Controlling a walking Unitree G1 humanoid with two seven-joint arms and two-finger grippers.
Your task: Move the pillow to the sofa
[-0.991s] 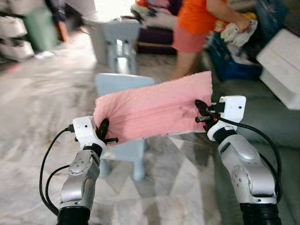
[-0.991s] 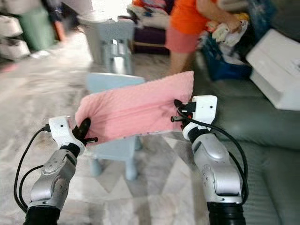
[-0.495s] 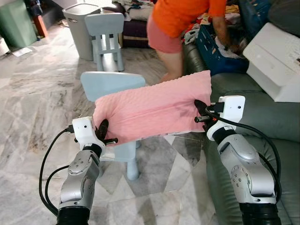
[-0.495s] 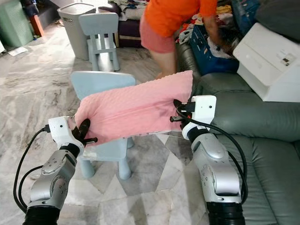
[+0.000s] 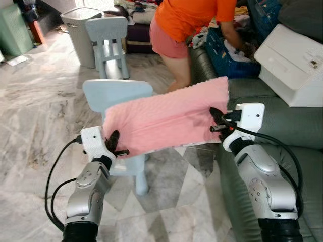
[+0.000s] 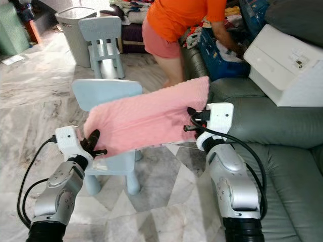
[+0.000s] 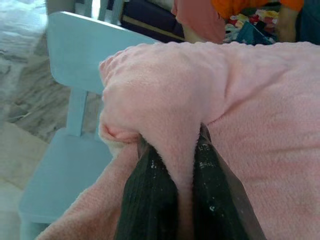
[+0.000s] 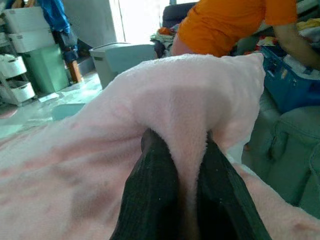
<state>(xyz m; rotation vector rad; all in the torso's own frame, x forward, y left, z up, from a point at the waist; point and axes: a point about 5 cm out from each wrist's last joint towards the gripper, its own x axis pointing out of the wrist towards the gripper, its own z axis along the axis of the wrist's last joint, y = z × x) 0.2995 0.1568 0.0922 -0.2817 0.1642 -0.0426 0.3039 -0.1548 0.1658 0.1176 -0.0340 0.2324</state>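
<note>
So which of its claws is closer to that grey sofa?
The right. The right gripper pinches the pink pillow's end right at the sofa's edge; the left gripper pinches the other end, over the blue chair.

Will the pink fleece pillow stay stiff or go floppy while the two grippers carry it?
Probably floppy: the pink fleece pillow bunches where the left gripper and right gripper pinch it. It likely is light, hanging between two small folds, and its fuzzy cloth should resist slipping.
</note>
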